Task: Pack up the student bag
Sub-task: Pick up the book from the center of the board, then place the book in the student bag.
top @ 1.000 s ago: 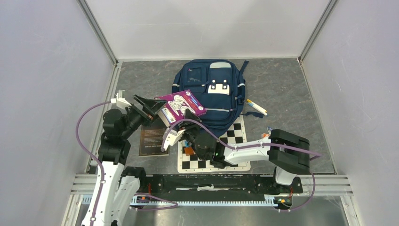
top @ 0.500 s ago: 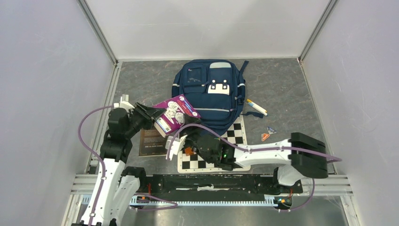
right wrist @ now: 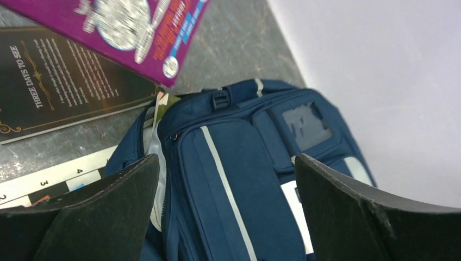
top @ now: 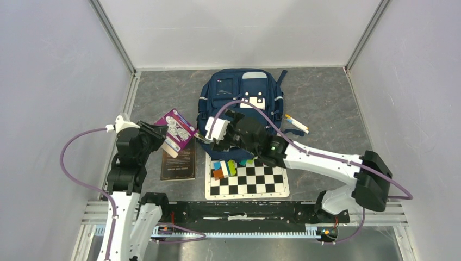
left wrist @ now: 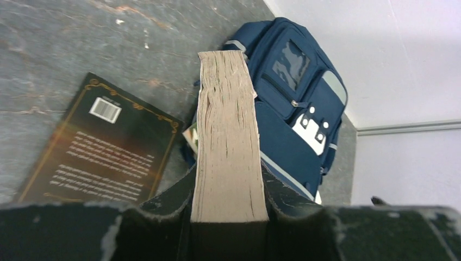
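The left gripper (top: 160,135) is clamping a thick purple paperback (top: 175,130) left of the far-centre navy fabric backpack (top: 244,92). The right gripper (top: 213,135), jaws apart, is hovering over it. The next move is probably spreading its opening for insertion.

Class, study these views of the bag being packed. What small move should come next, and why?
Probably the right gripper should lower and pinch the backpack at its near edge to hold it open. Its jaws stand wide just above that edge, gripping nothing, while the left gripper holds the purple book beside the backpack, ready to go in.
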You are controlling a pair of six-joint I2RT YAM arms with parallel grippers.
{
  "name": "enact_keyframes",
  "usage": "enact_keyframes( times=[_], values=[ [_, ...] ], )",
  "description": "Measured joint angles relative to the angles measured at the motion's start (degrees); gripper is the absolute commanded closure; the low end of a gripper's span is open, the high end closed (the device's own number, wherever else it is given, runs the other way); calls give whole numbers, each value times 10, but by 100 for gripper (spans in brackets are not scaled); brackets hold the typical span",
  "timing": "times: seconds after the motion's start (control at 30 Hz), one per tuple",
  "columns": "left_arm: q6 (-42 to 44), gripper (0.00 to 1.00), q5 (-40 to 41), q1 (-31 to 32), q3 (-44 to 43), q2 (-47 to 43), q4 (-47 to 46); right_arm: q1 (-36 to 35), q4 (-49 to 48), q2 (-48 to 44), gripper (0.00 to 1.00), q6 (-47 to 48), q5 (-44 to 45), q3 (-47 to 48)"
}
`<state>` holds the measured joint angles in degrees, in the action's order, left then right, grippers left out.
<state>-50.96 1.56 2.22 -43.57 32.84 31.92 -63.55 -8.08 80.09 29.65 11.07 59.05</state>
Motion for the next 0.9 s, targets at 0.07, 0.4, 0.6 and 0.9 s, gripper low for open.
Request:
enact_keyframes(
  times=[0.07, 0.4, 0.6, 0.9],
  values=[
    [12, 98, 14, 0, 0, -16, 21, 20, 30, 29, 5, -17, -20, 29],
    [26, 98, 29, 0, 9, -75, 89, 57, 147, 171, 18, -61, -115, 133],
    [26, 98, 26, 0, 16, -75, 91, 69, 181, 199, 35, -79, -141, 140],
    [10, 98, -2, 0, 48, -79, 80, 87, 224, 219, 100, -86, -160, 153]
  ],
)
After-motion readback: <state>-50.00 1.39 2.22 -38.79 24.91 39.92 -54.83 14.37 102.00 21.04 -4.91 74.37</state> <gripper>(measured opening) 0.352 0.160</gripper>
